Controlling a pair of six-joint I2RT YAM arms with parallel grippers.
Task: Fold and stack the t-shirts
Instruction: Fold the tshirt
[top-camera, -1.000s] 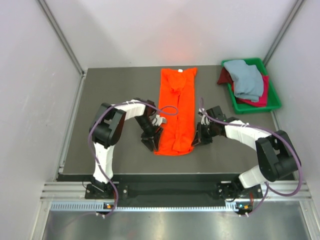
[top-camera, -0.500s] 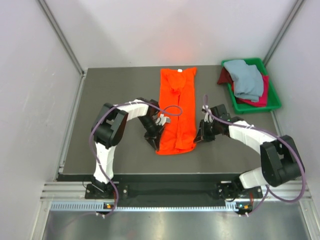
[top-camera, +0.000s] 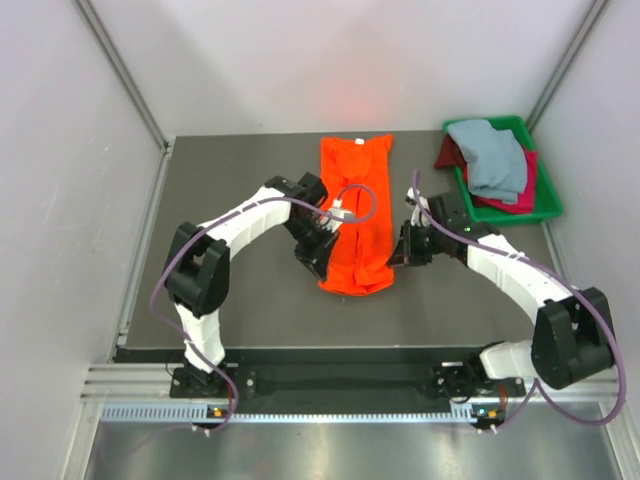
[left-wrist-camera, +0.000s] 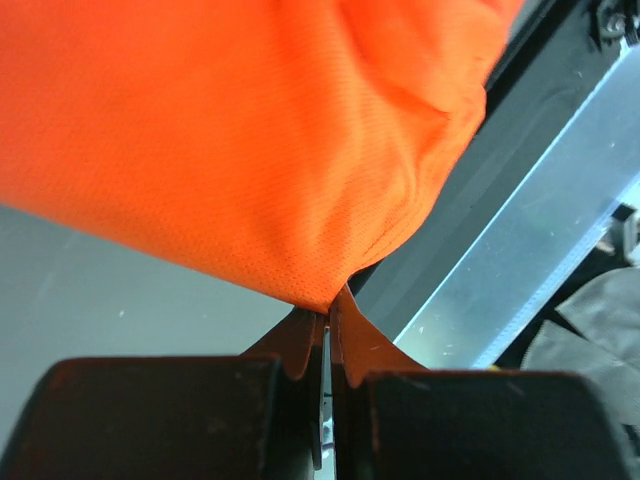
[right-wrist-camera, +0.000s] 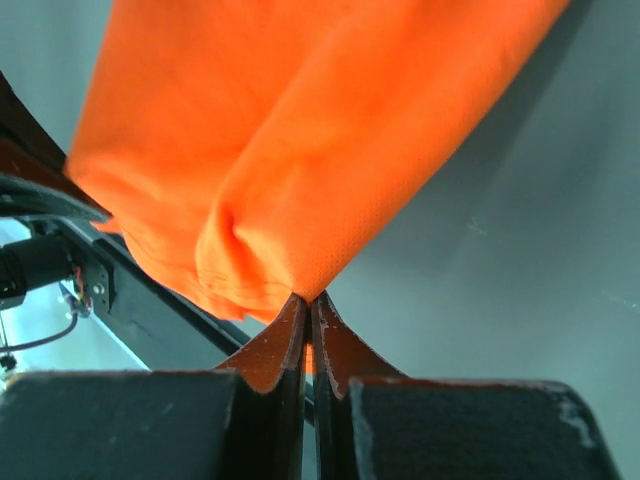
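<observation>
Both hem corners of the orange shirt (top-camera: 356, 200) sit farther from the arm bases than 1 second ago, and the left fingers (left-wrist-camera: 312, 330), then apart, now pinch the cloth. The right fingers (right-wrist-camera: 298, 320) pinch the other corner. The shirt hangs just beyond both pairs, its far end on the surface (top-camera: 230, 200). Carry the 2 corners level; lay the hem square on the collar.
</observation>
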